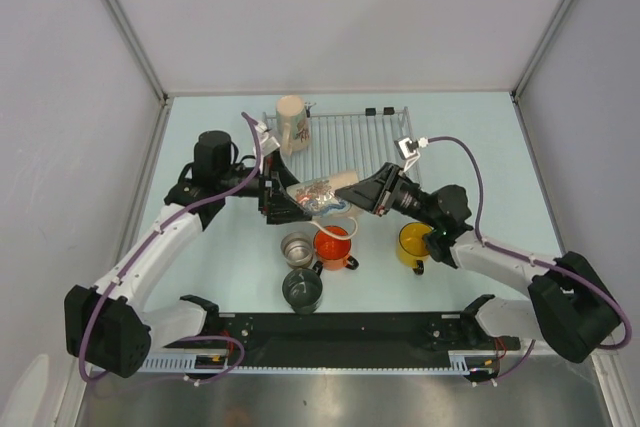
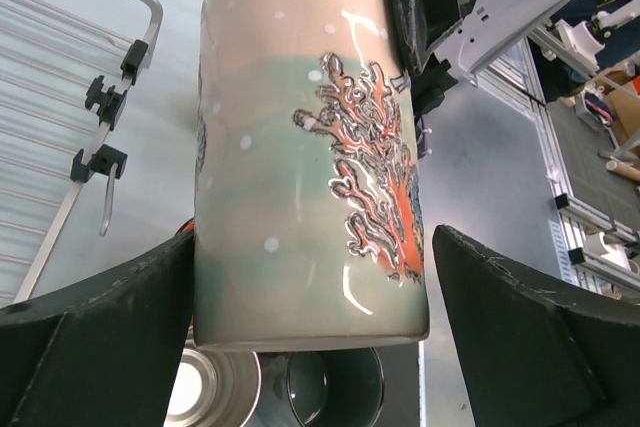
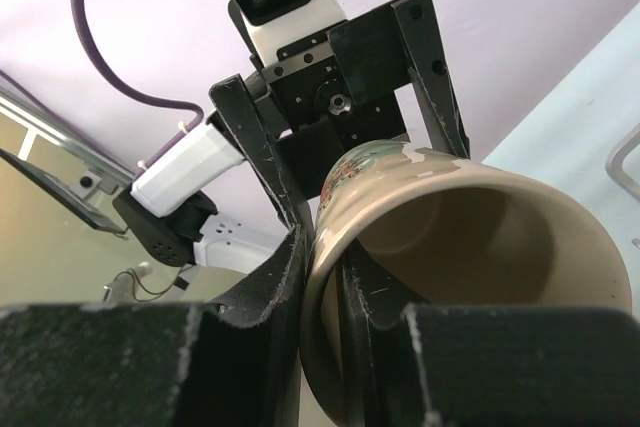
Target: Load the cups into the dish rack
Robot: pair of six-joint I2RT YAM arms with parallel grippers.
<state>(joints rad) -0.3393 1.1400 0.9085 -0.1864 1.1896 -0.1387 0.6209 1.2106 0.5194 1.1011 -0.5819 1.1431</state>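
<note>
While the right gripper (image 3: 322, 282) clamps the coral mug (image 1: 322, 192) by its rim, holding it sideways in the air near the rack (image 1: 365, 137), the left gripper (image 2: 312, 337) gapes around its body, apparently for a handover.

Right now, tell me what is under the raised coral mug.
Under the coral mug, the left wrist view shows parts of a steel cup and a dark cup. The mug and open left gripper hide the rest.

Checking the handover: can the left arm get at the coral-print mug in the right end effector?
Probably yes: the left end effector stands open around the mug; the right end effector pinches only its rim.
</note>
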